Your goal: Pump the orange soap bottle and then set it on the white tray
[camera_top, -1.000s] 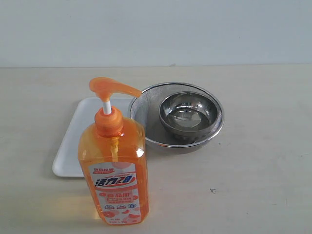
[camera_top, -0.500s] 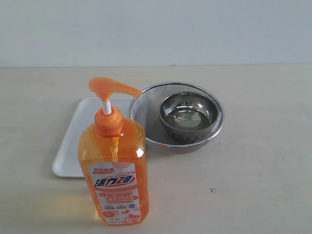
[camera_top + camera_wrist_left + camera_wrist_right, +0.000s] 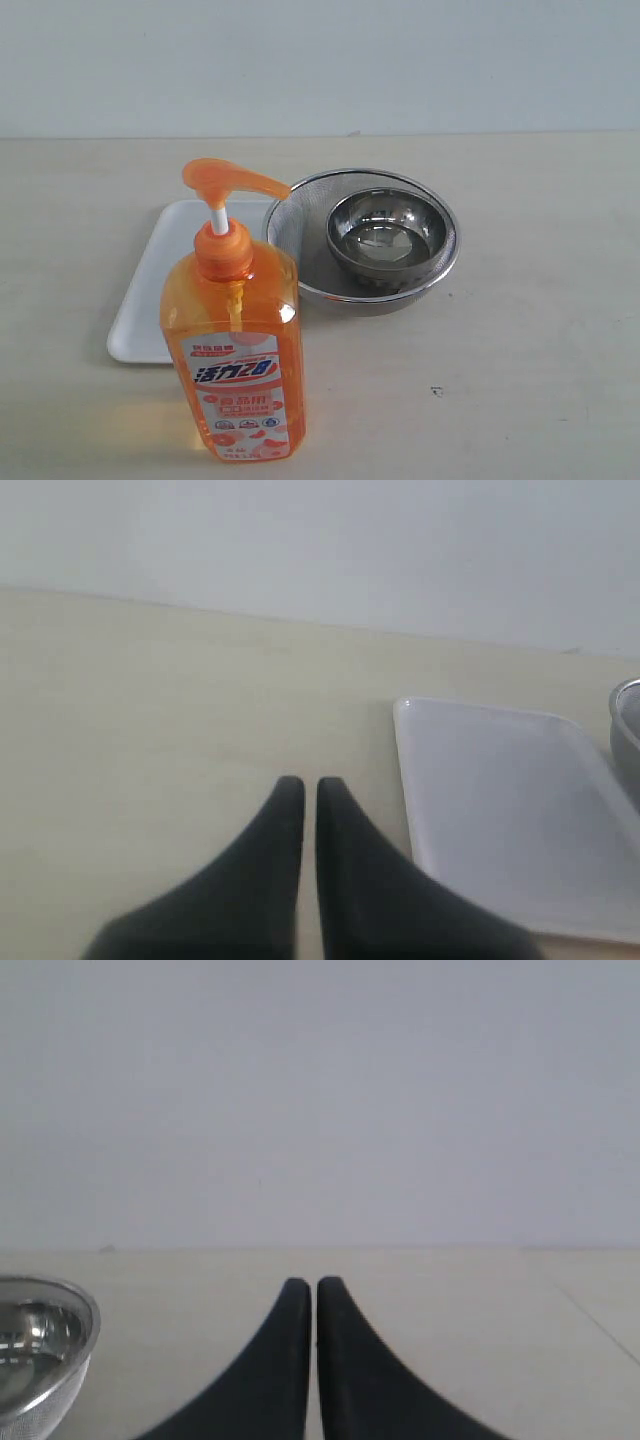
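The orange soap bottle (image 3: pixel 235 340) stands upright at the table's front, its pump head (image 3: pixel 230 180) raised on a white stem, spout pointing right. Behind it lies the white tray (image 3: pixel 165 270), bare where it shows; the left wrist view also catches this tray (image 3: pixel 510 810). Neither arm appears in the exterior view. My left gripper (image 3: pixel 302 785) hovers over bare table beside the tray, shut, with nothing between its black fingers. My right gripper (image 3: pixel 315 1285) is shut too, empty, over bare table, with the bottle out of its view.
A round metal mesh strainer (image 3: pixel 300 215) overlaps the tray's right end and holds a steel bowl (image 3: pixel 387 235). The strainer's rim (image 3: pixel 60 1300) shows at one edge of the right wrist view. A plain wall runs behind the table.
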You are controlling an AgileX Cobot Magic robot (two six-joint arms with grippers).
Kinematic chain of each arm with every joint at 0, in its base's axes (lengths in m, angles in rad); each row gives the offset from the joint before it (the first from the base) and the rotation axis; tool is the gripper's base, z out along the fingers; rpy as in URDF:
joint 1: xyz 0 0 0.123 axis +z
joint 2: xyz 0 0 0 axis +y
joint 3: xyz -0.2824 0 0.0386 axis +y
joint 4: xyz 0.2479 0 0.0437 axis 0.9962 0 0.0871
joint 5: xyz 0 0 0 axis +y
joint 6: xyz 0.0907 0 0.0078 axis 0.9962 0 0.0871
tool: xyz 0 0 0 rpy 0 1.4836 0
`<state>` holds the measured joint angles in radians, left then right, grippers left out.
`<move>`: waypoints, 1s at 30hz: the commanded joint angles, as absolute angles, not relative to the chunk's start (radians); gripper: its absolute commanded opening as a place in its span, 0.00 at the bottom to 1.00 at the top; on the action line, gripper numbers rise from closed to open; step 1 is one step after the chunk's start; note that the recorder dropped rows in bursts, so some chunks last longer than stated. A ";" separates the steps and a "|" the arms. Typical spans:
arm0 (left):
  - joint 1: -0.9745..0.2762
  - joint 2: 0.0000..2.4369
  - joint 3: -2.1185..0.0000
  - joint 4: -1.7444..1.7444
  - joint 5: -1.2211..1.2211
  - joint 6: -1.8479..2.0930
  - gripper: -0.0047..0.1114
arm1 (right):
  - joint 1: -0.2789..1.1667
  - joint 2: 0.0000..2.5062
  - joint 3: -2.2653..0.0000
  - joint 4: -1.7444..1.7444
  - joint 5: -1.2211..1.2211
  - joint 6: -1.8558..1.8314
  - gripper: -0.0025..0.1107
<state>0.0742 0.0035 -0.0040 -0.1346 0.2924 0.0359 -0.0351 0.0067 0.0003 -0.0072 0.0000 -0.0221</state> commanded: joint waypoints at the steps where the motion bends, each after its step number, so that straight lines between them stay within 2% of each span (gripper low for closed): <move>1: 0.069 0.000 0.000 -0.142 0.292 0.032 0.08 | -0.039 0.000 0.000 -0.010 -0.080 -0.024 0.02; 17: 0.069 0.000 0.000 -0.142 0.292 0.032 0.08 | -0.039 0.000 0.000 -0.010 -0.184 -0.038 0.02; 21: 0.069 0.000 0.000 -0.142 0.292 0.032 0.08 | -0.039 0.000 -0.074 -0.010 -0.180 -0.038 0.02; 27: 0.069 0.000 0.000 -0.142 0.292 0.032 0.08 | -0.039 0.033 -0.258 -0.010 -0.027 -0.038 0.02; 30: 0.069 0.000 0.000 -0.142 0.292 0.032 0.08 | -0.039 0.118 -0.368 -0.010 0.144 -0.041 0.02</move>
<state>0.0742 0.0035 -0.0040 -0.1346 0.2924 0.0359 -0.0351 0.0697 -0.3113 -0.0072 0.0440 -0.0359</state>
